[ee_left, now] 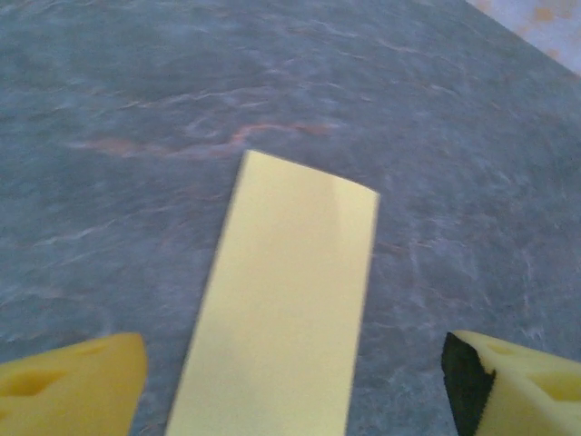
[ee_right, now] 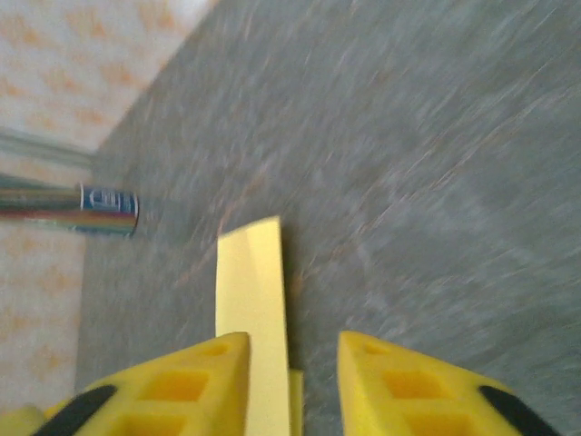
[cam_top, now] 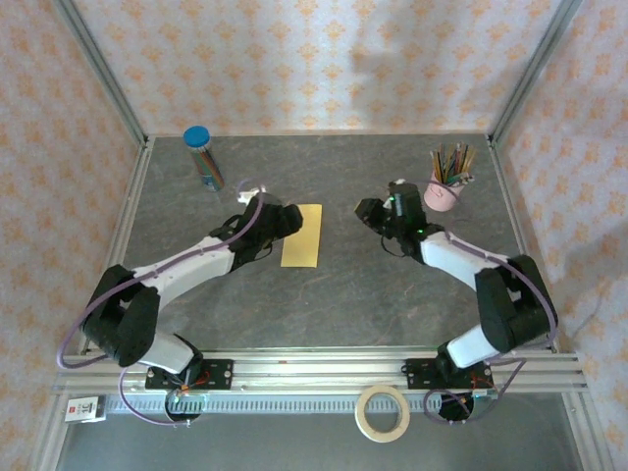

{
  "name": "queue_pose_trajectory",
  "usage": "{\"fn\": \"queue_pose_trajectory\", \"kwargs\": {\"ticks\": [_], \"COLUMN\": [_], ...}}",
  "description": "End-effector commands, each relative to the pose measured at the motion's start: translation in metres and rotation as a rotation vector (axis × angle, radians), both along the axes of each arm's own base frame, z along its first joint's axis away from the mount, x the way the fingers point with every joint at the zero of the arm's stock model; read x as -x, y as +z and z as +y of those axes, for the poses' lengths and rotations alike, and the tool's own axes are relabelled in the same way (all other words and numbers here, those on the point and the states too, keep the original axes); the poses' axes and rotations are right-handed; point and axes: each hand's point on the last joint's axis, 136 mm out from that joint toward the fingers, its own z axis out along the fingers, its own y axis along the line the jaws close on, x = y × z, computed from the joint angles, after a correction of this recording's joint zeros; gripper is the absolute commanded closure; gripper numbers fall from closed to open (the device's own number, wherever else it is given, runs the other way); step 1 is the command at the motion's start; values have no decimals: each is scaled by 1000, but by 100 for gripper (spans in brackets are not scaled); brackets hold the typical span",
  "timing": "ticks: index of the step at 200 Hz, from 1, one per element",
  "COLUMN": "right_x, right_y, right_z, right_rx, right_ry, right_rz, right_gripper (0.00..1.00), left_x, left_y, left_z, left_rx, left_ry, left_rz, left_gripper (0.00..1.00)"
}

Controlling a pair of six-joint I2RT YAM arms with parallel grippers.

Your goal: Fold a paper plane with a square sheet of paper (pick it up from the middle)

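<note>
Plainly, the left claw (ee_left: 295,356) stands wide open. The yellow sheet (ee_left: 289,300), folded to a narrow strip, lies flat on the table (ee_left: 136,109) between its fingers (ee_left: 77,381) and ahead of them, its near end cut off by the frame. From the right claw (ee_right: 292,352) the strip lies ahead and clearly apart in the overhead view; the wrist view is smeared, yet the jaws stand near together with a slim gap, gripping nothing, and one finger hides the strip's near end.

Open tabletop (cam_top: 353,294) around sheet (cam_top: 302,235) (tube (cam_top: 204,157), cup (cam_top: 444,194) behind)
</note>
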Motion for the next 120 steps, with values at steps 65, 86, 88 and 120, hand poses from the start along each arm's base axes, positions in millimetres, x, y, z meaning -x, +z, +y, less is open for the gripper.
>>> {"fn": "queue_pose_trajectory", "kwargs": {"ticks": [65, 86, 88, 120], "right_x": [44, 51, 51, 60], "right_y": [-58, -74, -76, -95], "right_z": [123, 130, 131, 133], "right_rx": [7, 32, 35, 69], "right_ry": [374, 409, 412, 445], "right_rz": [169, 208, 210, 258], "right_gripper": [91, 92, 92, 92], "left_x": [29, 31, 31, 32], "left_y": [-19, -24, -24, -29], "left_z": [38, 40, 40, 38], "left_rx": [133, 135, 135, 145], "left_ry": [121, 125, 124, 121], "left_rz": [12, 25, 26, 38], "left_gripper": [1, 1, 1, 1]}}
